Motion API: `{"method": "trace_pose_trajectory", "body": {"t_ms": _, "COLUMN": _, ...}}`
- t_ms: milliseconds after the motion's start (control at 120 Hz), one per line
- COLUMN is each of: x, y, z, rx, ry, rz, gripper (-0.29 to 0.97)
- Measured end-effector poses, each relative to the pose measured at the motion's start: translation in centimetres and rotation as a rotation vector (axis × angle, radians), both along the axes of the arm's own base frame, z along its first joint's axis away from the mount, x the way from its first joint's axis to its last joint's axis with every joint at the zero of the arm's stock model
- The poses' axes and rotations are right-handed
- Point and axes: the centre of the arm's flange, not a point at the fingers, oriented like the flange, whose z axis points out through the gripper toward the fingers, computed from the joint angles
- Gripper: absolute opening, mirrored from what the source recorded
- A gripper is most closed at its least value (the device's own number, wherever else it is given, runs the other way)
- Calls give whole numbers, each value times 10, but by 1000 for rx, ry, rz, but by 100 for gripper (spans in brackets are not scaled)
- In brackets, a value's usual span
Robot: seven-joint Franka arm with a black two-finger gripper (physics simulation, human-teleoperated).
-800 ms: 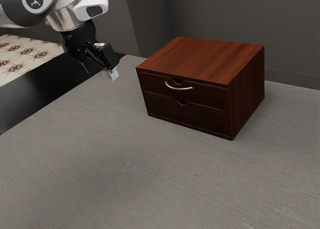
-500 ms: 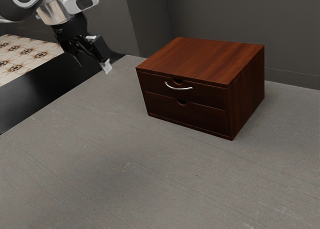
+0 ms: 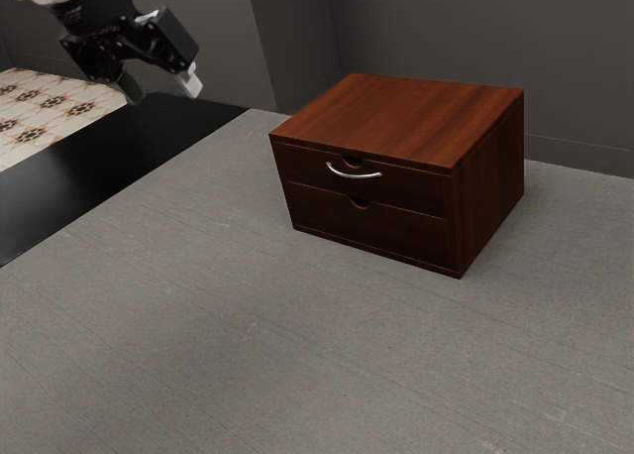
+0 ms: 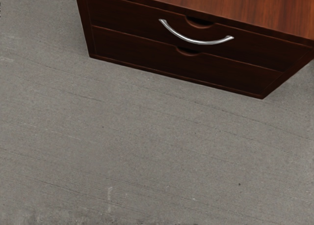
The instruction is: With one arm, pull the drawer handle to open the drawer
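My fingers (image 3: 158, 77) hang high at the far left, spread apart w/ nothing betw. them. The drawer handle (image 3: 354, 172) is well apart from them, lower and off to the right, on the top drawer (image 3: 396, 184) of the cabinet (image 3: 406, 117) standing on the counter (image 3: 248, 325). Drawer front looks flush, i.e. not yet opened. Handle's long axis runs level across that front, so I'd guess the approach is down and right, fingers straddling the bar from above and below.

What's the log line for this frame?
stage: pre-grasp | gripper: high at exterior view's upper left, apart from cabinet | top drawer: shut | handle: untouched
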Motion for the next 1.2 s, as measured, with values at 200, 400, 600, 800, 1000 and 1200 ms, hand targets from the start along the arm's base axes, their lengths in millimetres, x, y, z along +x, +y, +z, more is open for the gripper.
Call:
{"method": "trace_pose_trajectory", "body": {"t_ms": 200, "x": 7, "y": -12, "z": -9, "rx": -143, "ry": 39, "rz": 311, "gripper": 66}}
{"method": "trace_pose_trajectory", "body": {"t_ms": 400, "x": 39, "y": -28, "z": -58, "rx": -233, "ry": 122, "rz": 530, "gripper": 66}}
{"method": "trace_pose_trajectory", "body": {"t_ms": 600, "x": 54, "y": -42, "z": -110, "rx": -291, "ry": 131, "rz": 693, "gripper": 65}}
{"method": "trace_pose_trajectory", "body": {"t_ms": 800, "x": 86, "y": -38, "z": -137, "rx": -349, "ry": 58, "rz": 829, "gripper": 65}}
{"method": "trace_pose_trajectory", "body": {"t_ms": 1000, "x": 109, "y": -26, "z": -156, "rx": -402, "ry": -7, "rz": 937, "gripper": 65}}
{"method": "trace_pose_trajectory", "body": {"t_ms": 1200, "x": 127, "y": -13, "z": -169, "rx": -449, "ry": -63, "rz": 1016, "gripper": 65}}
